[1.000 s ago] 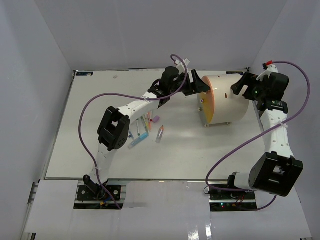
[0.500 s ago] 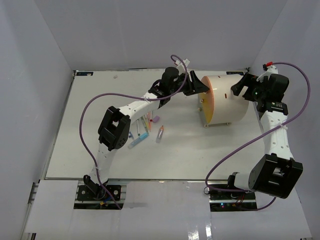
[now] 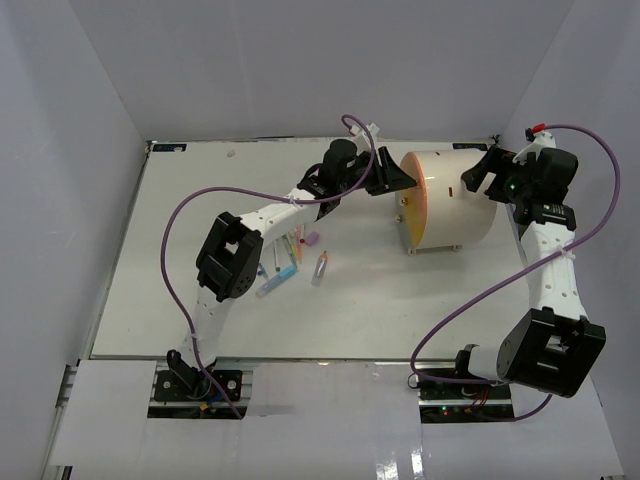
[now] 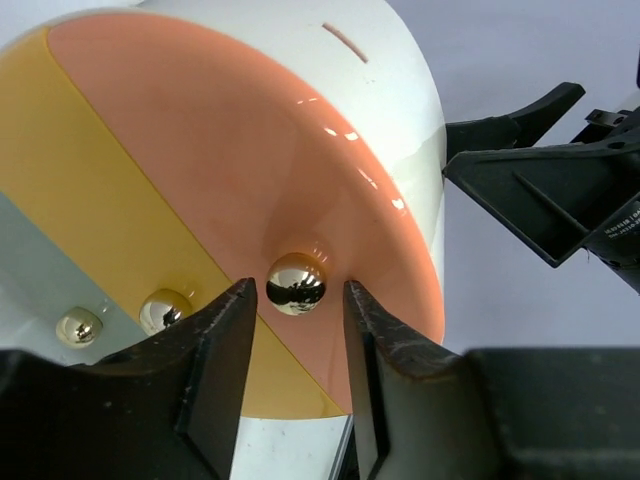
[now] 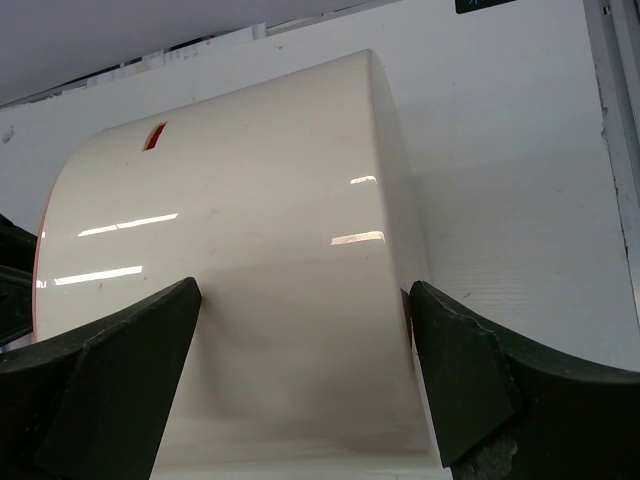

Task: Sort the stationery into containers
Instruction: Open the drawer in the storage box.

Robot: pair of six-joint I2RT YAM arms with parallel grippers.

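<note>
A loose scatter of stationery (image 3: 295, 255) lies on the white table (image 3: 180, 300) left of centre, beside the left arm's forearm: short pens and caps in blue, green, orange and purple, with one clear-bodied piece (image 3: 320, 267) lying slightly apart on the right. None of it is in either hand.

Beyond it, toward the table's far right, a cream-white drum (image 3: 460, 205) lies on its side with its round face turned left. Up close, the glossy face is split into slanting bands of salmon-orange, amber and a pale strip at the lower left, and it carries three small brass knobs.

The left hand (image 4: 297, 290) is at this face, its two black fingers apart and standing either side of the rightmost knob (image 4: 296, 283). A sliver of gap shows on each side of that knob.

A short red-orange slot mark (image 5: 153, 135) sits on the drum's curved wall near the face.

At the drum's far end, the right hand (image 5: 302, 295) has its fingers spread wide across the cream wall; whether they touch it cannot be told. Small white print on that hand's black body is too small to read.
</note>
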